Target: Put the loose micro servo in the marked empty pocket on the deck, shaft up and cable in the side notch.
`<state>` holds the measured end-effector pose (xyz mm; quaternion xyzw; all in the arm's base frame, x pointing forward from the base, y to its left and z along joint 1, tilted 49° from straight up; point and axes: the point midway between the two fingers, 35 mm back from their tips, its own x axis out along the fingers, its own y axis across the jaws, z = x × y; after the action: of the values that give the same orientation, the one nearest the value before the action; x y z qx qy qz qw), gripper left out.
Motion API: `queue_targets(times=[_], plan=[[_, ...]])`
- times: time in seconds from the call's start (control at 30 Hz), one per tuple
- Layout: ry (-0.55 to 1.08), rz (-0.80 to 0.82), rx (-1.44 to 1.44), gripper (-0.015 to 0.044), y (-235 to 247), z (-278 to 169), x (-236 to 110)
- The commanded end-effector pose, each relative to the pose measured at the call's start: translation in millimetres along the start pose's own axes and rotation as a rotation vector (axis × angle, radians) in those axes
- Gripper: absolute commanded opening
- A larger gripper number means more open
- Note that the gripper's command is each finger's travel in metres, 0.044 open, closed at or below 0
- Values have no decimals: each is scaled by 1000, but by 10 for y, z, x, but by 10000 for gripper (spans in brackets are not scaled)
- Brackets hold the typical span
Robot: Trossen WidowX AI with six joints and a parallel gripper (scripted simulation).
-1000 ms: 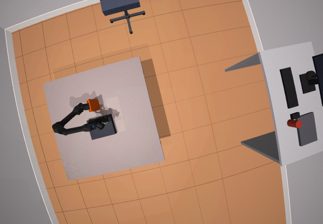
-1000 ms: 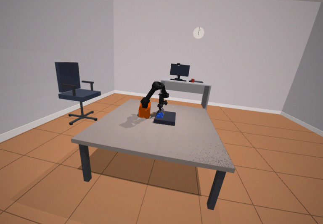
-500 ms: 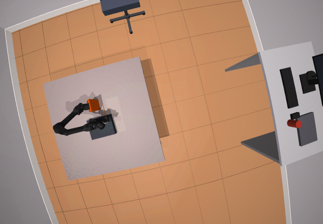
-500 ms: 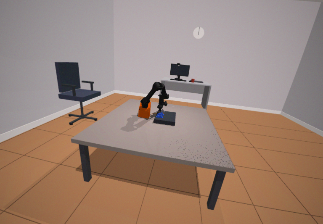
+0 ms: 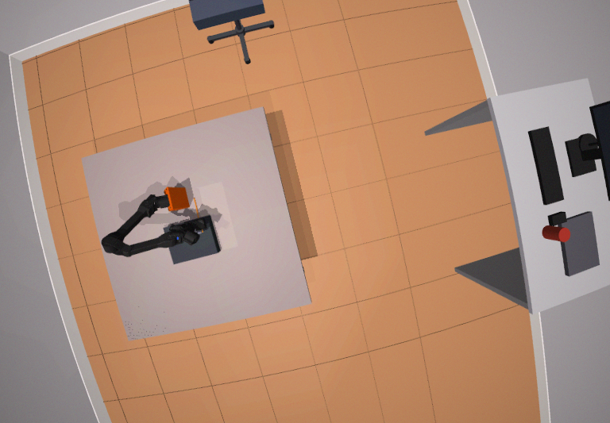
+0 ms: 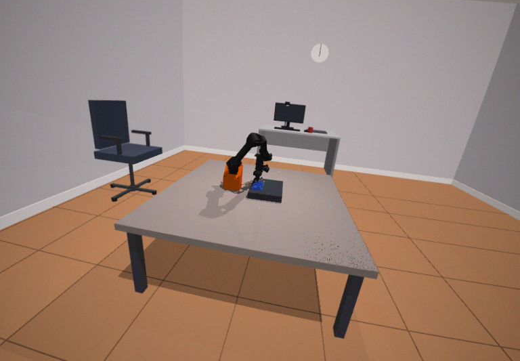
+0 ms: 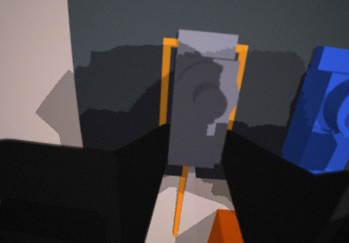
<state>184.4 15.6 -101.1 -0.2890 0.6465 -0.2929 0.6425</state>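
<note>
My gripper [image 7: 195,134] [image 5: 196,232] [image 6: 256,179] is shut on the grey micro servo [image 7: 200,104]. In the wrist view the servo stands over the pocket marked by an orange outline [image 7: 164,86] on the dark deck [image 7: 191,13] [image 5: 209,248] [image 6: 271,189]. Its round output shaft [image 7: 210,96] faces the camera. Its orange cable [image 7: 179,204] runs back between my fingers toward the deck's near edge. I cannot tell whether the ears touch the deck. A blue servo [image 7: 320,113] [image 6: 257,186] sits in the deck to the right.
The arm's orange base [image 5: 176,198] [image 6: 231,177] stands on the grey table [image 5: 236,163] [image 6: 252,223] next to the deck. An office chair [image 6: 117,147] and a desk with a monitor [image 6: 300,136] stand far off in the room.
</note>
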Motion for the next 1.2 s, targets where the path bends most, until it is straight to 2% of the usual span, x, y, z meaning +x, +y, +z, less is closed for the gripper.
queue_targets(times=[0.0,0.17,0.27,0.43,0.7,0.8,1.0,1.03,1.17], plan=[[-5,-3,-8,52,1,-2,0],[-5,-3,-8,184,2,-4,1],[-5,-3,-8,188,4,-4,-26],[-5,-1,-9,188,-19,-44,-337],[-5,-1,-9,188,-35,-73,-352],[-3,-11,-20,266,-8,21,-367],[-6,-4,-13,424,64,516,-656],[-6,-4,-12,440,65,609,-712],[-8,-1,-7,440,31,972,-932]])
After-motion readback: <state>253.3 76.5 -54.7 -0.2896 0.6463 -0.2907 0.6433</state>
